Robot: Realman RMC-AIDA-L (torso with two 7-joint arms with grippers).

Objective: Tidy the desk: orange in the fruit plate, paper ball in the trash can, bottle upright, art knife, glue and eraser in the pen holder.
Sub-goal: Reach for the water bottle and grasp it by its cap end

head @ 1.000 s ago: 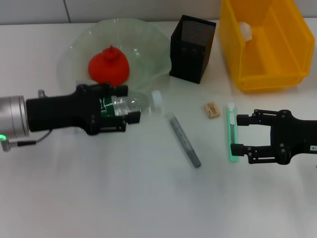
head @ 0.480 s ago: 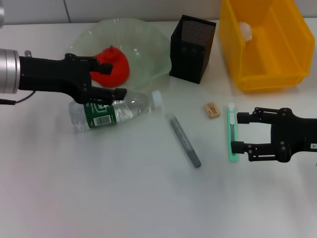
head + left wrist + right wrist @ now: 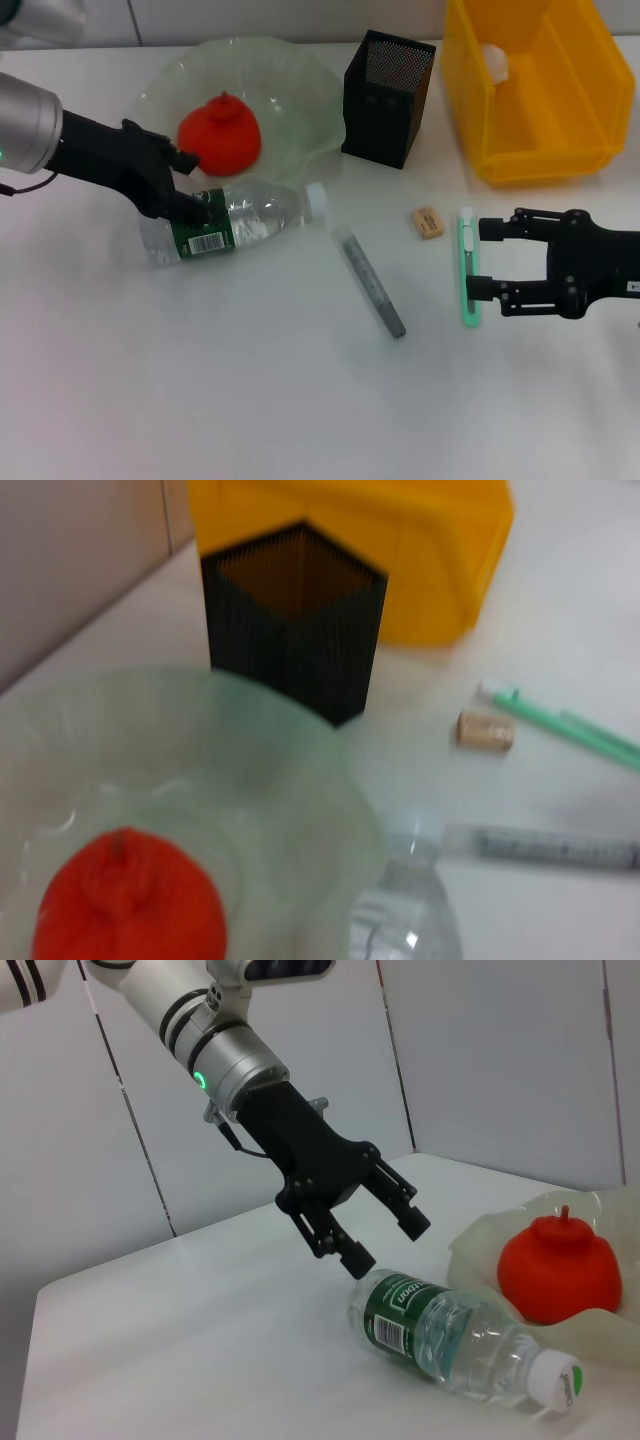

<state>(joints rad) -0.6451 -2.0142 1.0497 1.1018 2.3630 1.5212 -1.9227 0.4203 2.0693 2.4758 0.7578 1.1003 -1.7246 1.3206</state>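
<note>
The bottle [image 3: 232, 224] lies on its side on the desk [image 3: 250, 400], cap pointing right, just in front of the fruit plate [image 3: 300, 90]. My left gripper [image 3: 196, 186] hangs open over the bottle's green label, one fingertip [image 3: 206, 211] close to the label. The right wrist view shows that gripper [image 3: 388, 1242] open just above the bottle [image 3: 450, 1335]. The orange [image 3: 220, 132] sits in the fruit plate. My right gripper [image 3: 484, 260] is open beside a green stick [image 3: 466, 268]. A grey stick [image 3: 371, 283] and the eraser [image 3: 427, 222] lie mid-desk. I cannot tell which stick is the art knife and which the glue.
The pen holder [image 3: 388, 97] stands behind the eraser. The trash can [image 3: 560, 150] at the back right holds the paper ball [image 3: 495, 60]. In the left wrist view the pen holder [image 3: 295, 620] rises just beyond the plate's rim [image 3: 300, 730].
My left gripper has pulled back to the left and tilted down towards the bottle. The bottle stays on its side. The right gripper has barely moved.
</note>
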